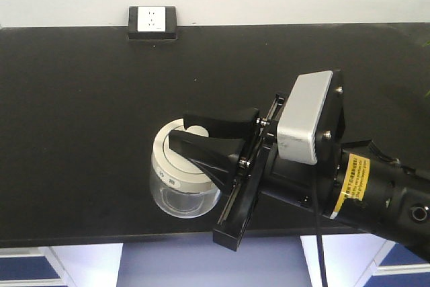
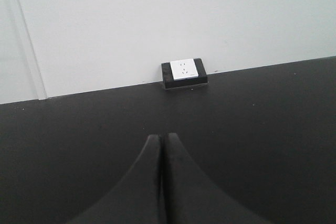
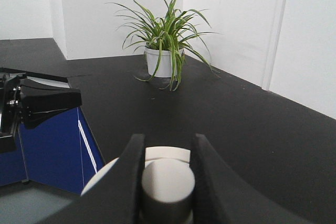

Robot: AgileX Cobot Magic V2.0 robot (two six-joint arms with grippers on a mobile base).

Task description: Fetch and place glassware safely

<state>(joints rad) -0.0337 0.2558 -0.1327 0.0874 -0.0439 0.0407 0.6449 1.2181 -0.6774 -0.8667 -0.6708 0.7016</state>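
The glassware (image 1: 176, 189) is a squat clear jar with a cream-white lid, near the front edge of the black table (image 1: 80, 112). My right gripper (image 1: 180, 128) reaches in from the right and is shut on the lid's knob. In the right wrist view, both black fingers (image 3: 131, 177) press the round knob (image 3: 168, 182) of the glassware, with the lid rim showing behind. Whether the jar rests on the table or hangs just above it I cannot tell. My left gripper (image 2: 161, 137) is shut on nothing, low over the table, and is out of the front view.
A black-and-white socket block (image 1: 152, 21) sits at the table's back edge against the wall. A potted plant (image 3: 165, 45) stands on the table beyond the jar. Blue cabinet fronts (image 3: 52, 150) lie below the table edge. A black arm part (image 3: 44, 103) juts in at the left.
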